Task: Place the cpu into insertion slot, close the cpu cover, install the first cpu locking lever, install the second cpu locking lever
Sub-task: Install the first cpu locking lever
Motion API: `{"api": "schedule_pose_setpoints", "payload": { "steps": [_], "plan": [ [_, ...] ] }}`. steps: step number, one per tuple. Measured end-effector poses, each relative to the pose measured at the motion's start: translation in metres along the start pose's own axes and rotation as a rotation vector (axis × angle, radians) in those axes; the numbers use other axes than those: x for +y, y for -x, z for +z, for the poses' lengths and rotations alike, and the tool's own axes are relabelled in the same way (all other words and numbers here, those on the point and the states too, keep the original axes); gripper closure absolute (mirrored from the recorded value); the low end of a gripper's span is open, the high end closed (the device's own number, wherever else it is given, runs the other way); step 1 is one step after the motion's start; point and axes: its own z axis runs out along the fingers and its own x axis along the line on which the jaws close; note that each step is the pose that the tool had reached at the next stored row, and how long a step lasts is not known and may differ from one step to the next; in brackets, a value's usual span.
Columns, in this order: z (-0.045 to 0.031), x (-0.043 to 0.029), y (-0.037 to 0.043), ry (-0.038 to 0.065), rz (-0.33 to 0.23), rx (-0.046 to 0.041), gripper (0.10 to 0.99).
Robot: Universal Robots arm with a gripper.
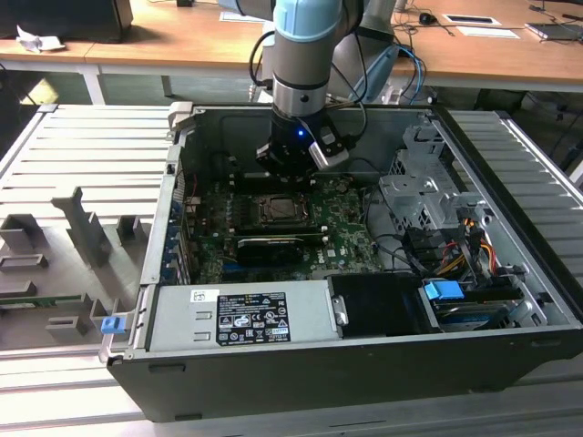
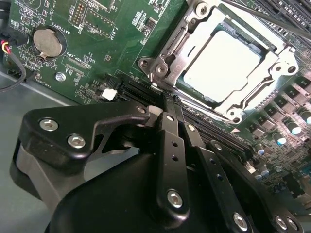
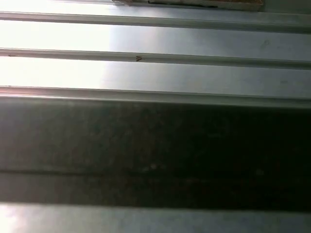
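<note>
**Desk editor:** Ribbed metal desk (image 1: 82, 155), open computer case (image 1: 273, 373) laid flat on it. What is being done inside?

**Picture editor:** The cpu (image 2: 221, 65) is seen seated in the insertion slot (image 1: 284, 211), and the cpu cover (image 2: 187, 46) is laid down around its pale face. In the exterior view the slot is found at 6 o'clock from the end effector (image 2: 166, 101), just beside it. The lever stage is judged to be in hand. A thin metal rod (image 2: 262, 14) along the far side of the socket is taken to be one of the levers, though whether it is latched cannot be told.

**Desk editor:** How is that step best done?

**Picture editor:** The lever should be pressed down and swung sideways under its hook, and the push should be kept off the green circuit board (image 2: 97, 53) and its small parts.

**Desk editor:** And the end effector?

**Picture editor:** Its fingers (image 2: 170, 145) are shown pressed together, with nothing pinched. The tip is held just past the far edge of the socket frame; contact cannot be confirmed.
</note>
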Motion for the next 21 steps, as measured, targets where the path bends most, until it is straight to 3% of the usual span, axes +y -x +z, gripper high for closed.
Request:
{"api": "schedule_pose_setpoints", "payload": {
  "steps": [21],
  "plan": [
    [0.0014, -0.0029, 0.0001, 0.001, 0.0, 0.002, 0.98]
  ]
}}
